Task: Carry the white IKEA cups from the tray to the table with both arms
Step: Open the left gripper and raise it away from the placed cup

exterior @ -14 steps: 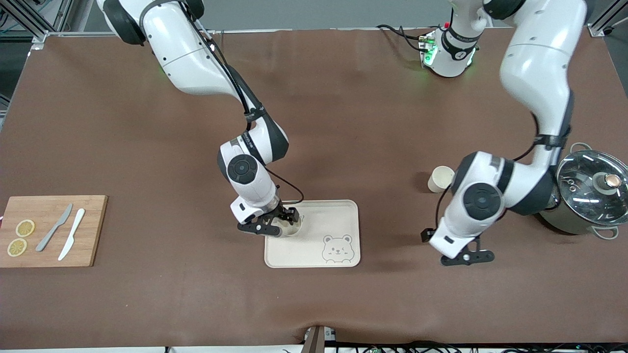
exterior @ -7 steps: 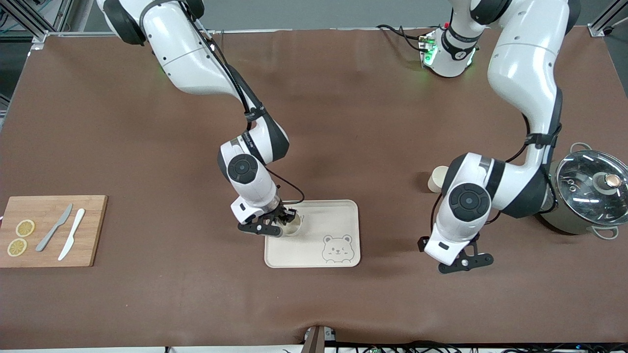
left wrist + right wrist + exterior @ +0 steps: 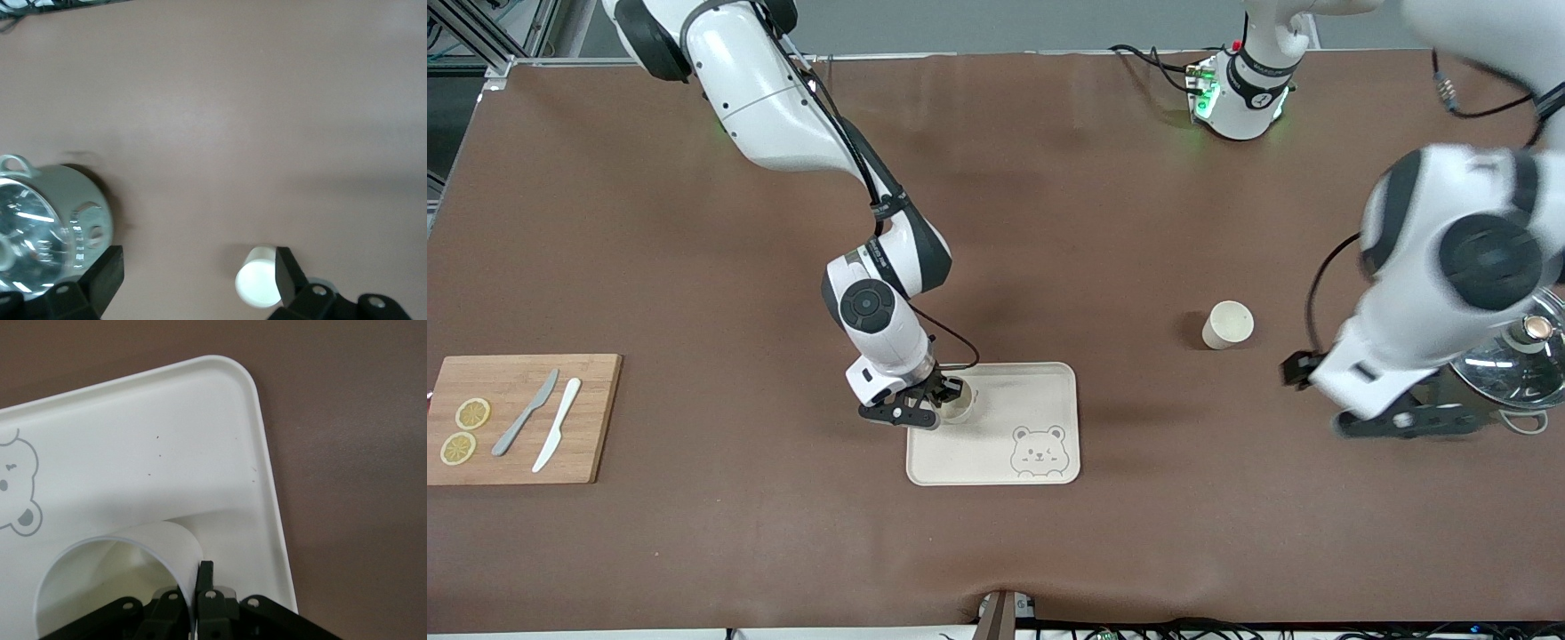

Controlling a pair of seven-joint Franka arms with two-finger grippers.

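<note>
The right arm reaches down to the bear tray (image 3: 1040, 391), a cream tray with a bear face printed at the corner nearest the front camera on the left arm's side. Its tool, the right tool (image 3: 935, 411), is clamped on the rim of one white cup (image 3: 958, 410), which stands upright in the tray at the corner toward the right arm's end, farther from the front camera than the bear face. In the right wrist view the fingers (image 3: 205, 587) pinch the cup's (image 3: 127, 570) thin wall, one inside and one outside the rim.

The second white cup (image 3: 1227, 324) stands by itself on the brown table (image 3: 1103, 204), between the tray and the pot (image 3: 1516, 378), well apart from both. The left tool (image 3: 1405, 425) hangs over the table just beside the grey-green pot with its glass lid, jaws spread wide and holding nothing; the left wrist view shows the two fingertips (image 3: 287, 277) far apart, with this cup (image 3: 257, 285) next to one and the pot (image 3: 50, 220) next to the other.

A wooden cutting board (image 3: 591, 418) at the right arm's end of the table carries two lemon slices (image 3: 464, 430), a grey knife (image 3: 525, 412) and a white knife (image 3: 557, 424).
</note>
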